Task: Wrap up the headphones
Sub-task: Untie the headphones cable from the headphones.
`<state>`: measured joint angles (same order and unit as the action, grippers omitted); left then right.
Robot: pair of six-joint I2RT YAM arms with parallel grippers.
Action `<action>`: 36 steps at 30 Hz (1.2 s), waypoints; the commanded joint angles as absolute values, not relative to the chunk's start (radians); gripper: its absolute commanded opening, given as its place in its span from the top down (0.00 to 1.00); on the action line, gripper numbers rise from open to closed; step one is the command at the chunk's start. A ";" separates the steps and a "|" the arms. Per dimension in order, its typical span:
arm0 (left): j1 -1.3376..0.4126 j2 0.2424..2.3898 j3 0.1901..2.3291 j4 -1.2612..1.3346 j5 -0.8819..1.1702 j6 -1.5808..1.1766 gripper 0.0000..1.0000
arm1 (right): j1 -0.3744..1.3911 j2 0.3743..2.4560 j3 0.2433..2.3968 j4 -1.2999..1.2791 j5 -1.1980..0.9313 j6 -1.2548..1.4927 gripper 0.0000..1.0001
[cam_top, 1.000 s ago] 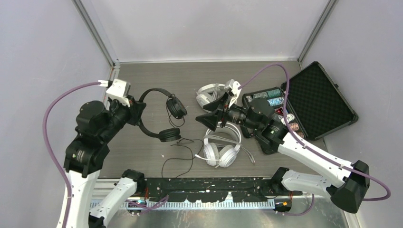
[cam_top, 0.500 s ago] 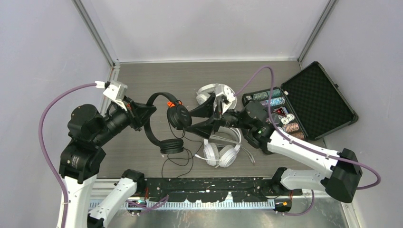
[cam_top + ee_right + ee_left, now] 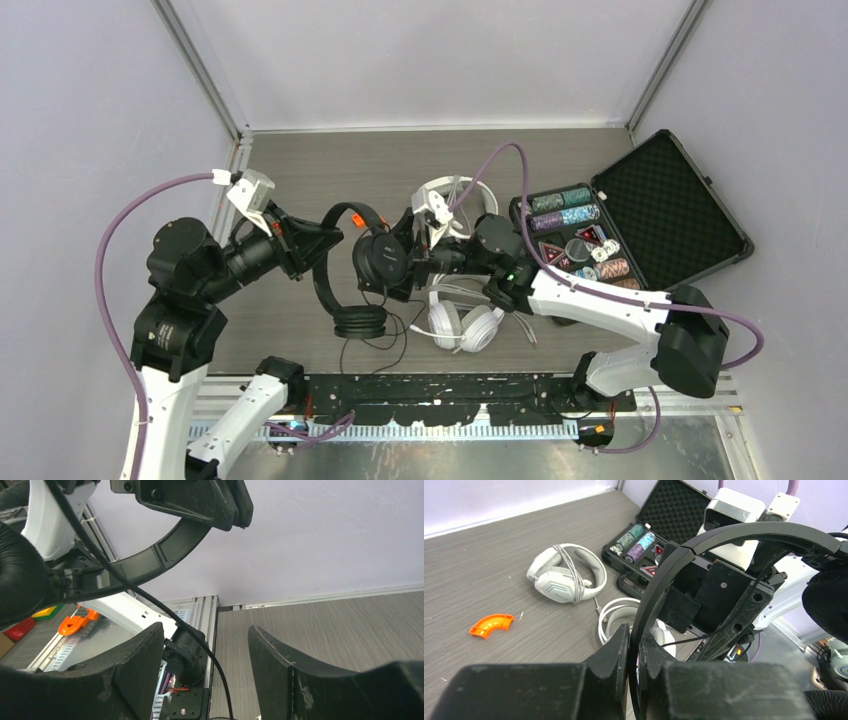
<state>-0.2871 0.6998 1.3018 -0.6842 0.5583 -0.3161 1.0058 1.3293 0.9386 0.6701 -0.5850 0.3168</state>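
Note:
The black headphones (image 3: 360, 322) hang above the table, and my left gripper (image 3: 312, 240) is shut on their headband (image 3: 659, 580). One ear cup (image 3: 378, 258) sits high, the other hangs lower. The thin black cord (image 3: 375, 345) trails down to the table. My right gripper (image 3: 403, 268) is open right beside the upper ear cup. In the right wrist view the black cord (image 3: 200, 637) runs between its spread fingers (image 3: 135, 665) without touching them. Two white headphones lie on the table: one (image 3: 465, 315) near the front, another (image 3: 445, 192) partly hidden behind the right arm.
An open black foam-lined case (image 3: 680, 210) with chips (image 3: 565, 205) stands at the right. A small orange curved piece (image 3: 490, 625) lies on the table. Grey walls enclose the table on three sides.
My left gripper has carried the black headphones to the right. My right gripper has moved left from the white headphones to the black ear cup, and the cord now runs between its fingers.

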 commanded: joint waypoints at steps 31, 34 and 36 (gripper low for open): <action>-0.288 0.708 1.272 -1.039 0.124 -0.023 1.00 | 0.901 1.157 1.003 0.569 -0.019 0.179 0.99; -0.288 0.709 1.256 -1.036 -0.004 -0.027 1.00 | 0.899 1.154 1.002 0.565 -0.037 0.181 0.99; -0.288 0.712 1.250 -1.033 -0.070 -0.035 1.00 | 0.897 1.152 1.002 0.559 -0.050 0.181 0.99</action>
